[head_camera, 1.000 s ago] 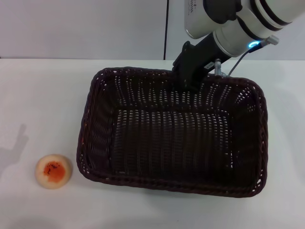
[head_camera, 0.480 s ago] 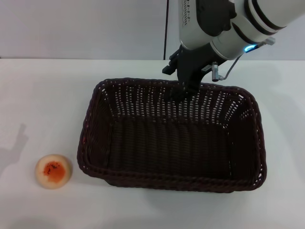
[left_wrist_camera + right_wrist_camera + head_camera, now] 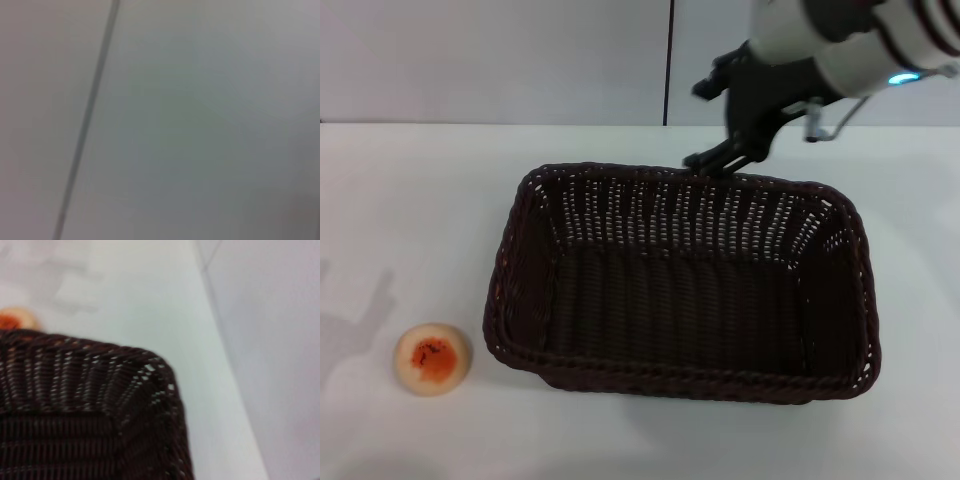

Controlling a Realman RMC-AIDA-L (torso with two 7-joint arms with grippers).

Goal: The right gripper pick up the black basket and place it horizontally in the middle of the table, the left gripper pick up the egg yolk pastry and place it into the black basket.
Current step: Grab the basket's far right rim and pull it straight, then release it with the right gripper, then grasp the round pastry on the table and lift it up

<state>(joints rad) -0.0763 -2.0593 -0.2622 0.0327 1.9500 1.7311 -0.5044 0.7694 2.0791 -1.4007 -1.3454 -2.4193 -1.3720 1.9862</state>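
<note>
The black basket (image 3: 685, 280) is sitting flat mid-table (image 3: 400, 200), the right gripper (image 3: 725, 150) is hovering released above its far rim, and the egg yolk pastry (image 3: 432, 358) is lying near the basket's left.

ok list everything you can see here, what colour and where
basket: 1, very dark brown-black wicker, lying level in the middle of the table, nothing in it
pastry: 1, cream-beige with an orange-red centre, on the table off the basket's left end, apart from it
table: 1, white, under everything
wall: pale grey, behind the table, with a dark vertical seam
right gripper: 1, black fingers on a white and silver arm with a blue light, open, just above the basket's far rim and clear of it
left gripper: not in view; its wrist camera shows only a plain pale surface with a dark line
</note>
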